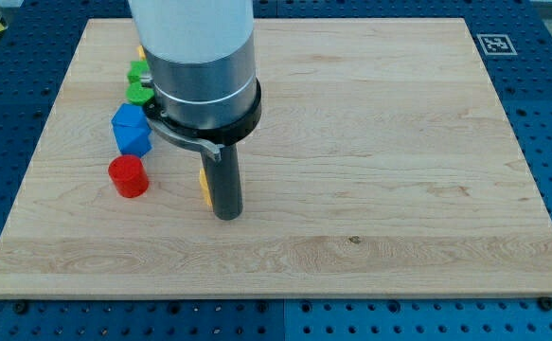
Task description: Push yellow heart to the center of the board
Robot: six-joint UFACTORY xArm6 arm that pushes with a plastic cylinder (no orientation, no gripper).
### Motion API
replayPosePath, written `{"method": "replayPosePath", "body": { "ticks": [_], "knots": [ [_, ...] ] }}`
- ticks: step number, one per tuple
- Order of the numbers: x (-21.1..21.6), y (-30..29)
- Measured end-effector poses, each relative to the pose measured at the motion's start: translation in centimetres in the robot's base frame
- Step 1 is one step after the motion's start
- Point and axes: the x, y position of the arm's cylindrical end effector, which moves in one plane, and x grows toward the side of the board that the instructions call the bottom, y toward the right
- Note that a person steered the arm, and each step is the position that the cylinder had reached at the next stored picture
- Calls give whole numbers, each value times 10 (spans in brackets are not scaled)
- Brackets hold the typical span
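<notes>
One sliver of yellow (204,188) shows just at the view's left of my tip (228,217), touching the rod or nearly so; I take it for the yellow heart, though the rod hides most of it and its shape cannot be made out. As I judge it, the push is partly done: the yellow piece lies left of the board's (399,142) middle and a little below it, so a shove toward the view's right and slightly up is left. My rod carries no pincer, so nothing spreads or pinches. Further to the left of my tip I count one red cylinder (128,176), two blue blocks (132,130) above it, and green pieces (140,81) beyond, perhaps two. A small orange-yellow bit (138,53) peeps out at the arm's edge.
</notes>
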Motion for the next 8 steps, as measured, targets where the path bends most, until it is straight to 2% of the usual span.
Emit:
{"method": "replayPosePath", "body": {
  "ticks": [3, 7, 8],
  "knots": [
    [-8, -22],
    [-125, 38],
    [-139, 53]
  ]
}}
